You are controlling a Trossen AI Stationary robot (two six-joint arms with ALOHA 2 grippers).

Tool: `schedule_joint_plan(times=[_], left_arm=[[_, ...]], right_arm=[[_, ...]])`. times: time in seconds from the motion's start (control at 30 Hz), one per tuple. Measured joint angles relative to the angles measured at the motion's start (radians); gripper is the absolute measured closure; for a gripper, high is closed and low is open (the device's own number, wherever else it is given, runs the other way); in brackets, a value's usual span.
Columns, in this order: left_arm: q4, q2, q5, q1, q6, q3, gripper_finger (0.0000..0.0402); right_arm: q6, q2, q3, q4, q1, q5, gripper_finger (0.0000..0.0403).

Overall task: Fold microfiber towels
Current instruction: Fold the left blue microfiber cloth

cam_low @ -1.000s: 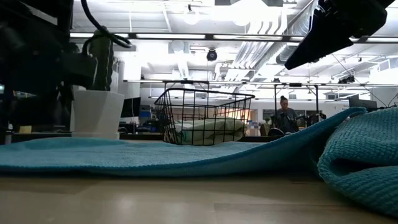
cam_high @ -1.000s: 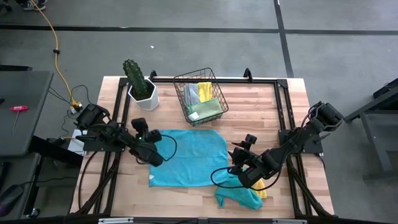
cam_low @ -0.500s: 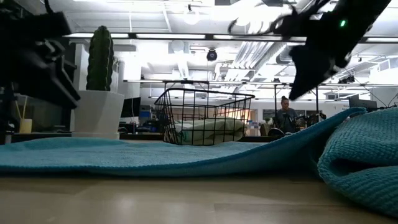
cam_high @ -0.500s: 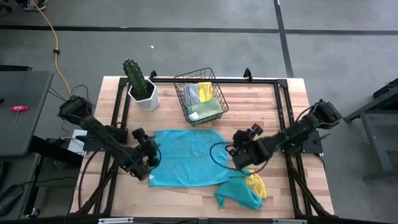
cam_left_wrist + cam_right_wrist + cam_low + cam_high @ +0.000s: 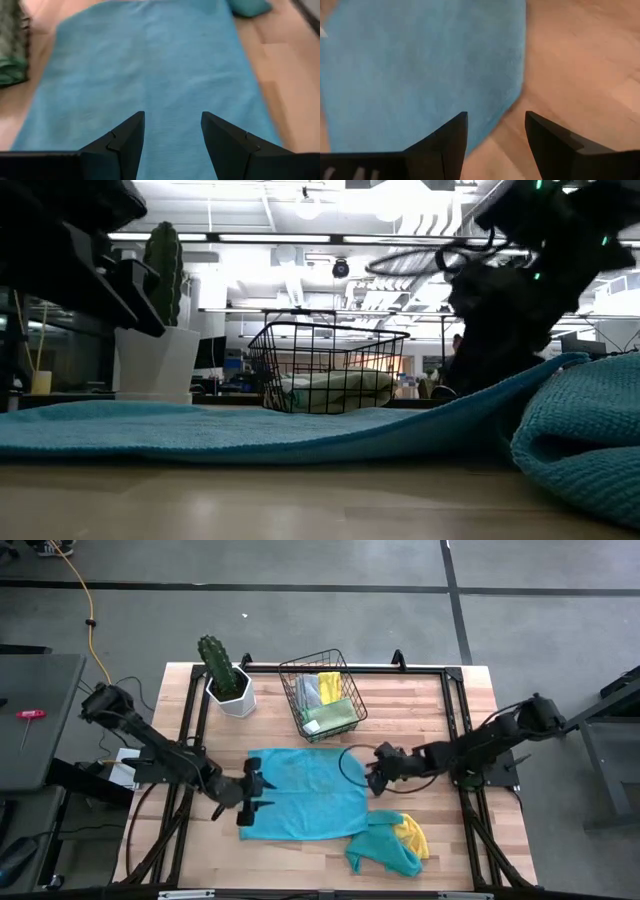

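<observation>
Teal towel lies flat mid-table, long axis left-right, bare wood clear past its right edge. Left gripper over its left edge, right gripper just off its right edge; both spread open, empty. Crumpled teal-and-yellow towels at the front right corner.

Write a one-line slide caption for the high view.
Open left gripper and open right gripper flank a flat teal towel, with crumpled towels nearby.

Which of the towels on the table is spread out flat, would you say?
The large teal towel mid-table lies flat; the other teal one is crumpled at the front edge.
</observation>
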Motion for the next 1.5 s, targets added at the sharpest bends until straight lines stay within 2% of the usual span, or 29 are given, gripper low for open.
schedule_joint_plan(times=[0.17,0.23,0.33,0.53,0.6,0.77,1.03,1.17,1.33,1.5], left_arm=[[0.162,-0.067,0.055,0.042,0.008,-0.133,0.0216],[0.263,-0.087,0.068,0.052,-0.008,-0.201,0.0216],[0.31,-0.133,0.074,0.084,-0.089,-0.274,0.0216],[0.155,-0.168,0.124,0.178,-0.36,-0.299,0.0216],[0.137,-0.16,0.133,0.195,-0.403,-0.298,0.0216],[0.119,-0.161,0.207,0.227,-0.397,-0.298,0.0216],[0.105,-0.161,0.208,0.236,-0.377,-0.298,0.0216],[0.076,-0.161,0.208,0.236,-0.377,-0.298,0.0216],[0.059,-0.161,0.201,0.235,-0.377,-0.298,0.0216],[0.06,-0.161,0.2,0.235,-0.377,-0.298,0.0216]], right_arm=[[0.118,0.0,-0.128,0.235,-0.099,-0.066,0.0212],[0.144,0.003,-0.148,0.248,-0.12,-0.084,0.0212],[0.195,0.022,-0.149,0.26,-0.129,-0.095,0.0212],[0.263,0.149,-0.124,0.388,-0.129,-0.1,0.0212],[0.271,0.198,-0.1,0.398,-0.129,-0.106,0.0212],[0.25,0.246,-0.039,0.385,-0.129,-0.105,0.0212],[0.201,0.242,0.015,0.364,-0.126,-0.088,0.0215],[0.173,0.237,0.037,0.387,-0.099,-0.048,0.0233],[0.106,0.228,0.068,0.392,-0.062,-0.047,0.0261],[0.045,0.214,0.103,0.395,0.0,-0.06,0.0265]])
